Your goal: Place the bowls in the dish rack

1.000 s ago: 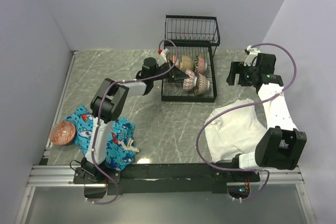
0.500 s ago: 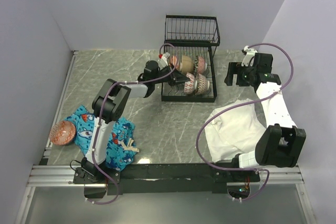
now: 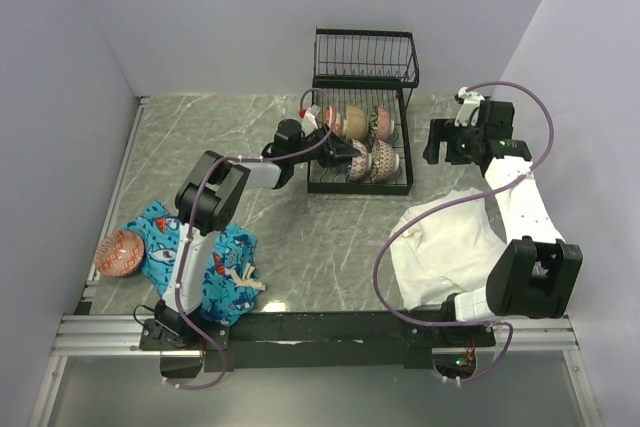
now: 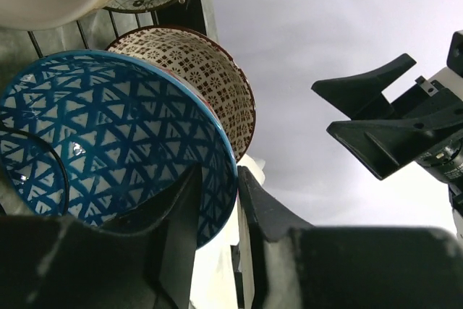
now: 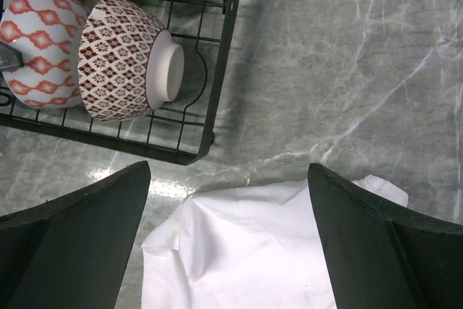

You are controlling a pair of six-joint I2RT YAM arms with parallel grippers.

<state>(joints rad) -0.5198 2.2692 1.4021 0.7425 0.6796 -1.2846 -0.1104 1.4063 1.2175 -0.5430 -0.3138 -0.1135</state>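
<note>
My left claw [image 4: 218,179] straddles the blue bowl [image 4: 108,135] at its rim, one finger inside, one outside, pinching or loose I cannot tell, the bowl set on edge in the lower tier of the dish rack [image 3: 360,190] beside the brown-patterned bowl [image 4: 195,70] so the wires prop it.

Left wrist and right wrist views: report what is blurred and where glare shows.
Left wrist: the left pincer is a dark, soft blur up close; the blue bowl is sharp, with small glints on its glaze. Right wrist: the right pincer is near-black with no detail; glare sheens the table by the rack; the cloth is almost washed out.
</note>
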